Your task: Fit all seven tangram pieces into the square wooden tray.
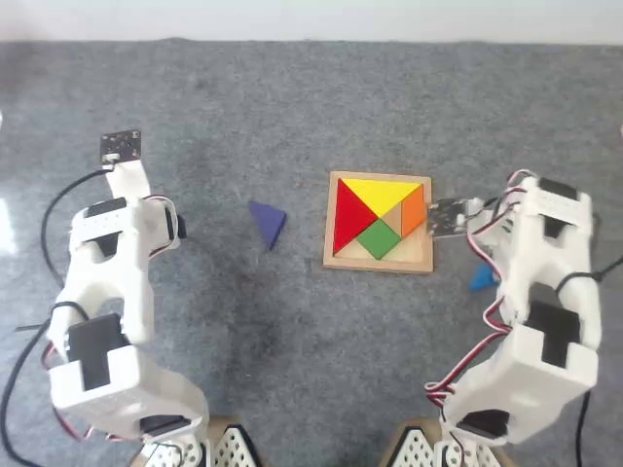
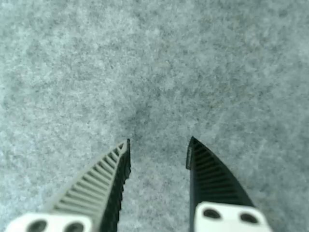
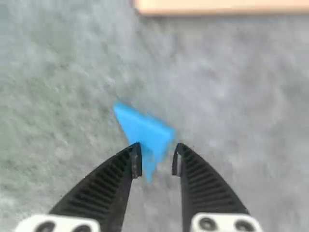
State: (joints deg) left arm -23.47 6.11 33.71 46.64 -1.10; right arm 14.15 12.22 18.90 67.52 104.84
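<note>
Left gripper (image 2: 158,145): jaws wide apart over bare carpet (image 2: 154,58), holding nothing. Dark blue triangle (image 1: 268,222) lies between that arm and the tray (image 1: 414,255), sharpest corner toward the arms' bases. Light blue piece (image 3: 144,131) sits just right of the tray. My right gripper (image 3: 155,155) straddles its thin end, gap narrow, not clamped. Its long axis is skewed to the fingers, so I judge closing may twist it or squirt it free.

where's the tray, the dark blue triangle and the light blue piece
tray (image 1: 417,257): high view, bare wood corner
dark blue triangle (image 1: 269,223): high view, its middle
light blue piece (image 3: 145,129): right wrist view, its middle
</note>
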